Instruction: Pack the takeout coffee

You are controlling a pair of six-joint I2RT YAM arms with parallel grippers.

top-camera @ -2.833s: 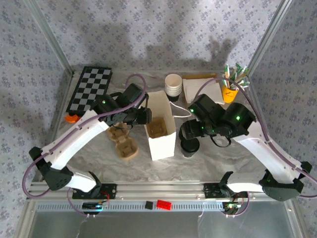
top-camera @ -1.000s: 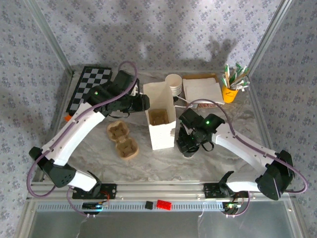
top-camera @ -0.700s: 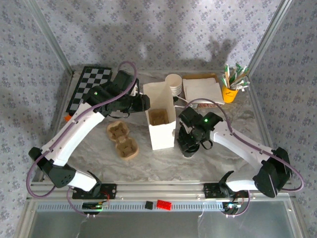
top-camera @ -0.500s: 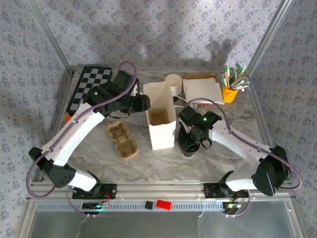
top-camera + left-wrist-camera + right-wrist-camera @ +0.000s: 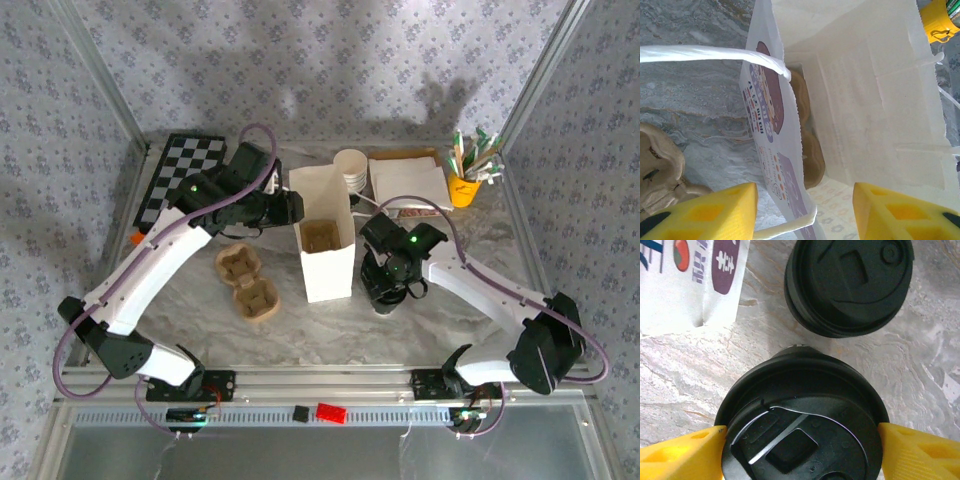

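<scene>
- While the takeout coffee [image 5: 802, 440] is standing upright on the marbled table [image 5: 685, 385], just beside the white paper bag [image 5: 685, 280] and not yet inside it, the right gripper [image 5: 801, 429] is hanging directly over its black lid.
- Its yellow fingertips [image 5: 685, 450] are bracketing that lid, one on each side and right against the rim. Whether the jaws are actually clamping or merely touching cannot be told.
- A second black lid [image 5: 850, 285] is sitting just beyond the cup (on another cup or on a stack, impossible to say), near it but apart.
- The left gripper [image 5: 805, 192] is straddling the bag's near wall at the mouth. Its jaws are standing open, and the printed paper is passing between the fingers without being pinched. From above, the gripper [image 5: 288, 210] is sitting at the bag's left rim.
- The bag [image 5: 328, 280] is standing upright with its mouth open, a brown pulp carrier [image 5: 807, 150] lying at the bottom. A spare pulp carrier is lying on the table to its left.
- The step in hand appears to be the grasp on the cup.
- The next move is likely calling for a firm hold and a straight lift high enough to clear the bag's rim. After that comes a short carry over the mouth and a level descent into the carrier, without nudging the neighbouring lid or folding the bag's wall inward.
</scene>
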